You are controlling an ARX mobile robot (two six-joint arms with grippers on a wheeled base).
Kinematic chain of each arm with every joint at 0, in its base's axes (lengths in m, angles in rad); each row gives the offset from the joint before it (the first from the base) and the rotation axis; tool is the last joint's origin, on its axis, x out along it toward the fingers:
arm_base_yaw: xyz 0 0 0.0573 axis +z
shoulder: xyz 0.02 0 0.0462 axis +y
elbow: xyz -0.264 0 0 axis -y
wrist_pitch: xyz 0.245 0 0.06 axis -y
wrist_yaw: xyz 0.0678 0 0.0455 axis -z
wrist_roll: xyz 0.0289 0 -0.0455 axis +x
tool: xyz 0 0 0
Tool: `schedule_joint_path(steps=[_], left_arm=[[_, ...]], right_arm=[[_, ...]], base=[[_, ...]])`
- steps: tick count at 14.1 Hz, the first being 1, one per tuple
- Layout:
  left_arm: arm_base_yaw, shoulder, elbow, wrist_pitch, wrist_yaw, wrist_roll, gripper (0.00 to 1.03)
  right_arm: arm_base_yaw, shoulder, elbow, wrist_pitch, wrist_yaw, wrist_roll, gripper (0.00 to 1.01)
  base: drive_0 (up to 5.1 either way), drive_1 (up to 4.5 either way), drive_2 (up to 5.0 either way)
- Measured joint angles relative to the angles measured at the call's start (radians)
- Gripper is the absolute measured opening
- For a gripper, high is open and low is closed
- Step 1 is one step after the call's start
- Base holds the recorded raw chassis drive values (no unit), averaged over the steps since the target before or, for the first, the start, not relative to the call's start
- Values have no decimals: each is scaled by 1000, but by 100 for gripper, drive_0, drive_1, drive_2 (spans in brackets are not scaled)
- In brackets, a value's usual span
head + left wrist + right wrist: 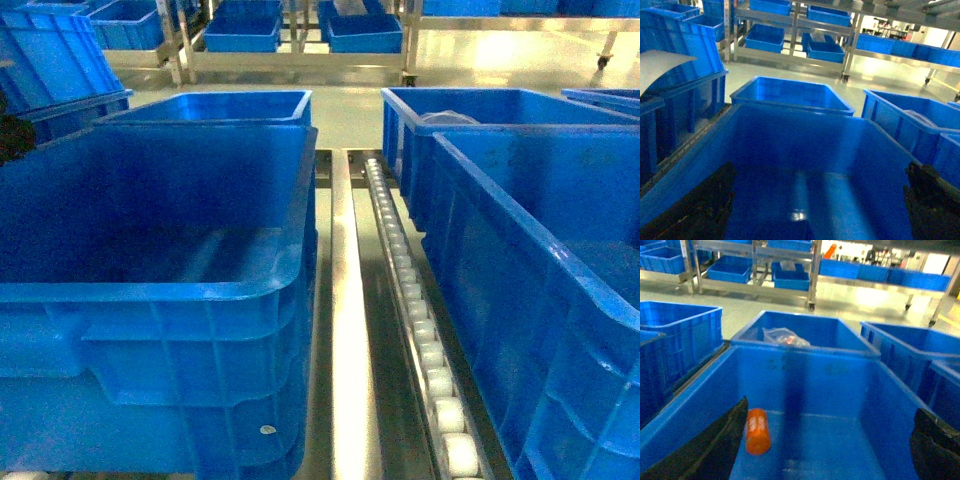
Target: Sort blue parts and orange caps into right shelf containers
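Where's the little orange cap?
In the right wrist view, the orange cap lies on the floor of the near blue bin, lower left, beside the dark finger.

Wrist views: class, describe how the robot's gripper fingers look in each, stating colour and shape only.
Left gripper: two dark, nearly black fingers at the lower corners, rough-edged. Right gripper: similar black fingers, broad and tapering. No cables or markings are discernible.

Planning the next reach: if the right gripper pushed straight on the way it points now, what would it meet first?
Probably the far wall of the blue bin it hangs over. The right gripper is open, and the orange cap lies beside its left finger, off that line. Depth is unclear, so it might meet the bin's floor first.
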Motion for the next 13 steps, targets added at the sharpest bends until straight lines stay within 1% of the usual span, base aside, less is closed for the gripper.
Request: schedule_joint_path(steps=[1, 2, 3, 4, 5, 6, 7, 8, 9, 11, 13], left_arm=[[-1, -43, 7, -93, -27, 34, 91], [5, -112, -28, -142, -32, 92, 77], [14, -171, -70, -159, -28, 115, 62], [33, -210, -95, -178, -10, 129, 50], [76, -254, -120, -199, 35, 133, 37], [88, -296, -162, -170, 35, 133, 21], [88, -315, -199, -188, 40, 133, 4], [85, -375, -229, -242, 42, 134, 2], [85, -458, -233, -288, 42, 134, 2], [85, -591, -254, -406, 42, 134, 2], [85, -696, -262, -494, 42, 134, 2]], right_arm=[[11, -20, -1, -64, -12, 25, 92], [24, -76, -47, -90, -27, 63, 77], [28, -138, -87, -97, -33, 82, 62], [27, -181, -111, -111, -32, 91, 49], [27, -220, -138, -131, -32, 93, 36], [27, -280, -176, -164, -32, 95, 20], [27, -298, -218, -96, -32, 95, 3], [27, -332, -249, -158, -31, 97, 1], [27, -409, -271, -210, -32, 98, 1], [27, -550, -283, -314, -32, 98, 1], [27, -654, -296, -409, -32, 99, 1]], base=[[0, 0, 0], [0, 0, 0], [0, 0, 0], [0, 0, 0], [0, 0, 0], [0, 0, 0], [0, 0, 0], [0, 0, 0], [0, 0, 0], [0, 0, 0], [0, 0, 0]])
